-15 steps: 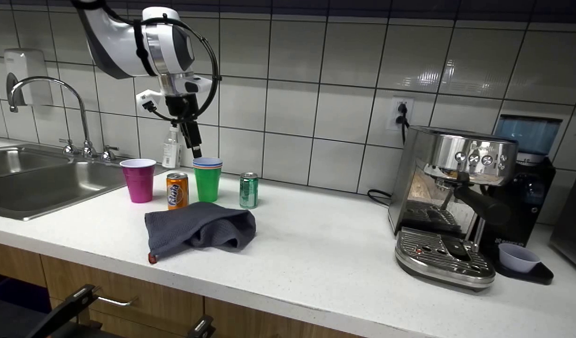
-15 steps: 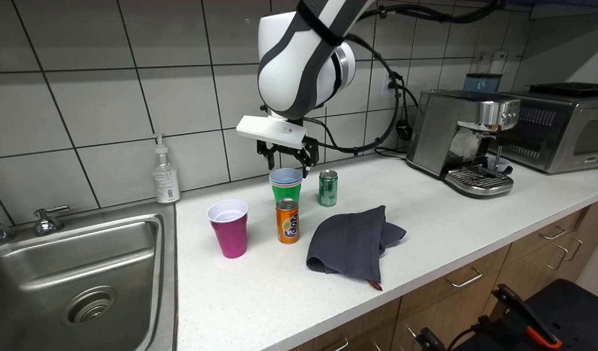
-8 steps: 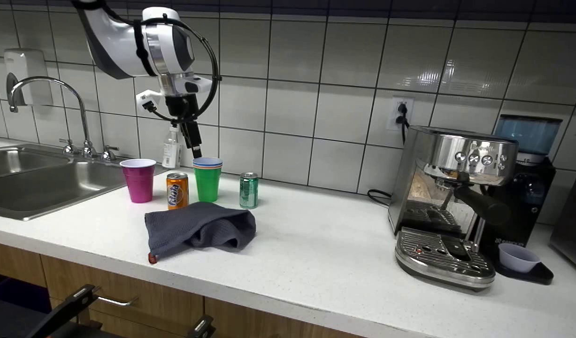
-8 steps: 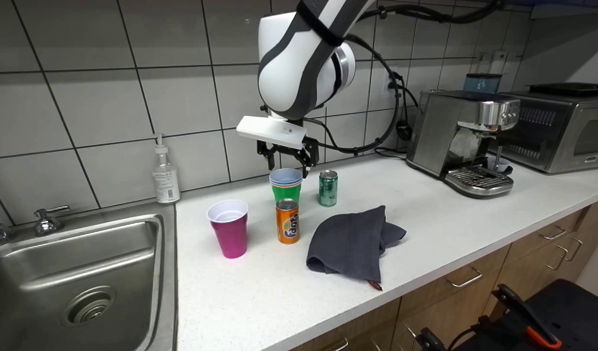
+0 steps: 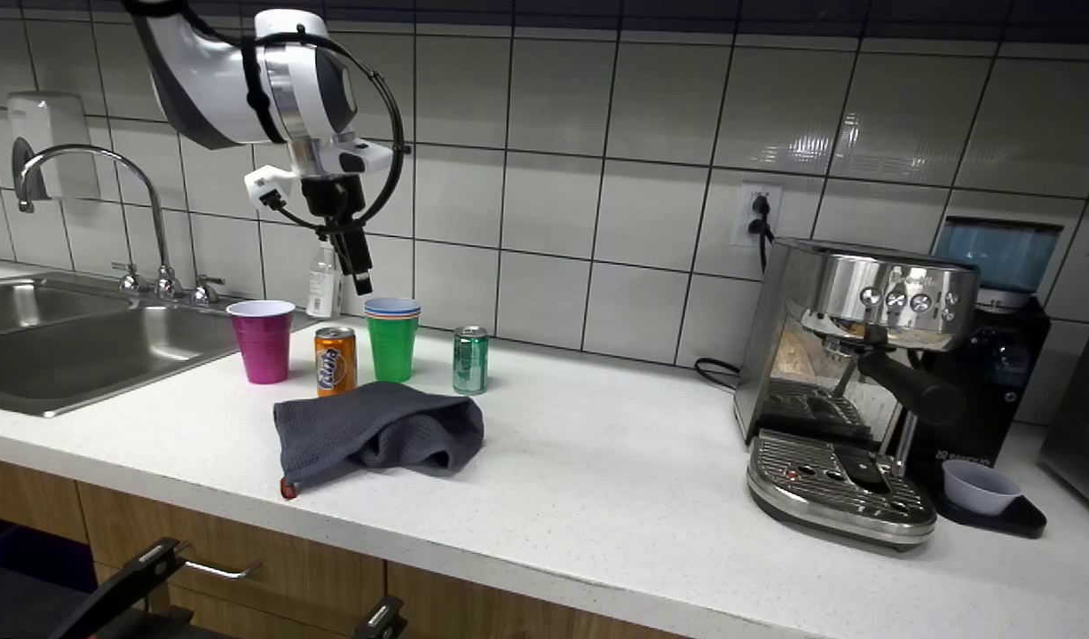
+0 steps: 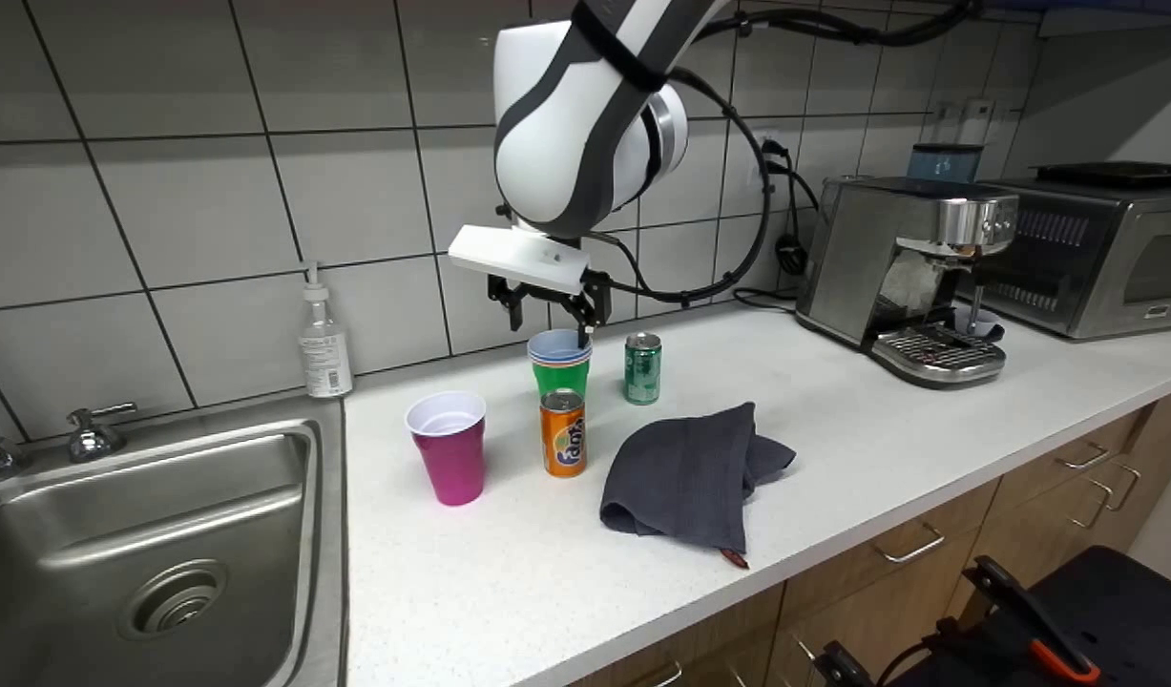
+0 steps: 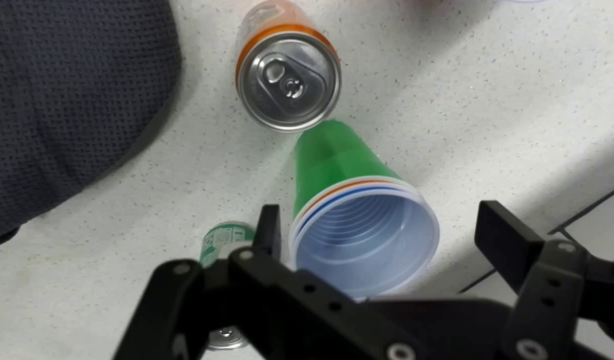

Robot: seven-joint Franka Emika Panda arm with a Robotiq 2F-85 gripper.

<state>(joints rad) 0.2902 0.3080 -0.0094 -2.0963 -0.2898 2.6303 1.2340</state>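
Wrist view: gripper (image 7: 379, 220) wide, nothing held, near nested cups (image 7: 364, 232). Cups stand left of green can (image 6: 642, 368) in both exterior views. Likely light, thin-walled, crushable; best gripped gently at mid-height.

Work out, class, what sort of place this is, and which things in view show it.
Probably a kitchen or break room: a steel sink is set into the white counter, an espresso machine stands on that counter, and wood-look drawers run beneath.
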